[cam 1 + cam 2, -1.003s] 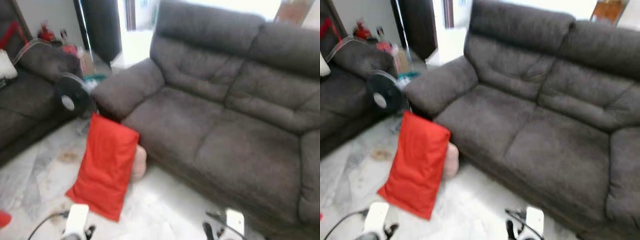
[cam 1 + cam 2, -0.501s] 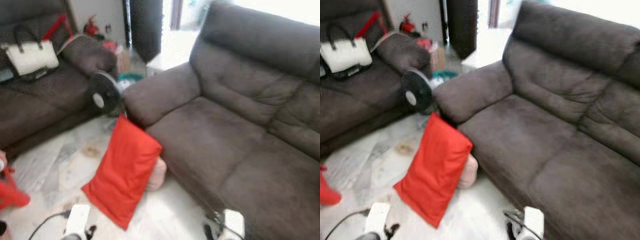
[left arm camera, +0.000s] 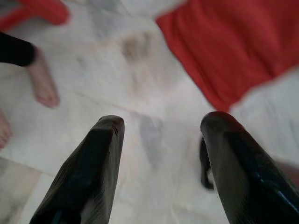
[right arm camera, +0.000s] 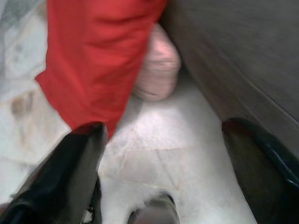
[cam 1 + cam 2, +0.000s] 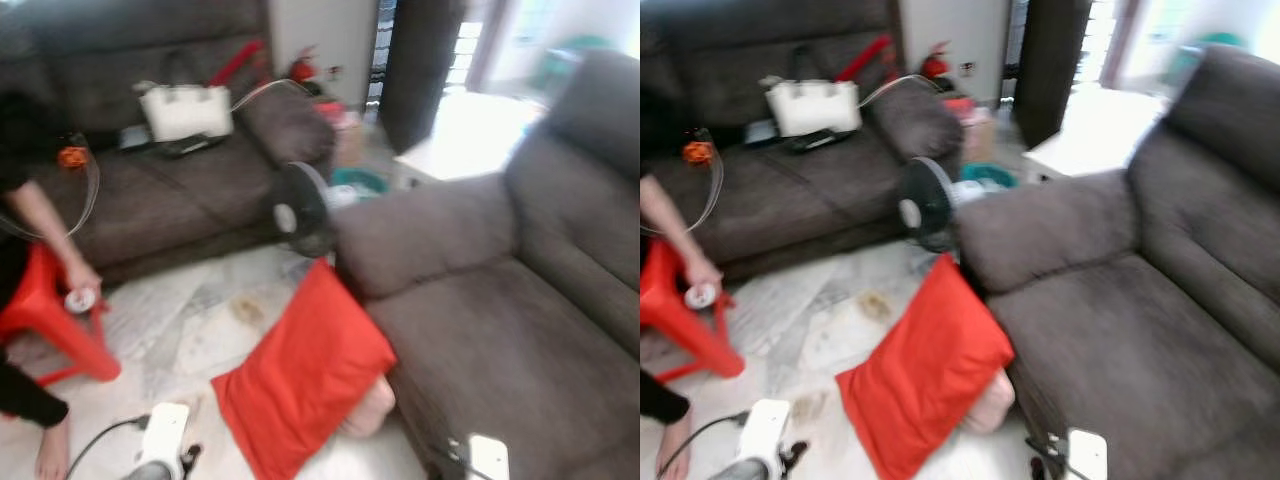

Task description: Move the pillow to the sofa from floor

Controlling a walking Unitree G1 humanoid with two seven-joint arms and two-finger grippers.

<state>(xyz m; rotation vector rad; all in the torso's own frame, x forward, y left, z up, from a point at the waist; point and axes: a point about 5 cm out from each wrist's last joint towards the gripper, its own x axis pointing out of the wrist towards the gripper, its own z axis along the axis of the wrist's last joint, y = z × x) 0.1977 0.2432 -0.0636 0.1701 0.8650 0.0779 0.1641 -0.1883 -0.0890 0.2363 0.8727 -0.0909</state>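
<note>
A dark grey sofa (image 5: 500, 330) takes up the robot's right side, its padded armrest (image 5: 425, 230) reaching toward the middle of the room. A second dark sofa (image 5: 170, 180) runs along the far left wall and carries a white handbag (image 5: 186, 110) and some small dark items. The pale marble floor (image 5: 200, 320) lies between them. The red pillow (image 5: 300, 370) lies on that floor, tilted up against the front corner of the right-hand sofa just below the armrest, with a pink cushion (image 5: 370, 410) tucked behind its lower edge against the sofa base. A black standing fan (image 5: 298, 208) stands just beyond the pillow, between the two sofas. On the far left a person's arm (image 5: 45, 235) reaches down to a red plastic stool (image 5: 50, 320), and a bare foot (image 3: 42, 84) rests on the floor near the left claw (image 3: 161, 140). That claw hangs well above bare floor, fingers spread wide, the pillow's corner ahead of it. The right claw (image 4: 163, 154) is also spread wide, over the floor beside the sofa base, facing the pillow and pink cushion.
</note>
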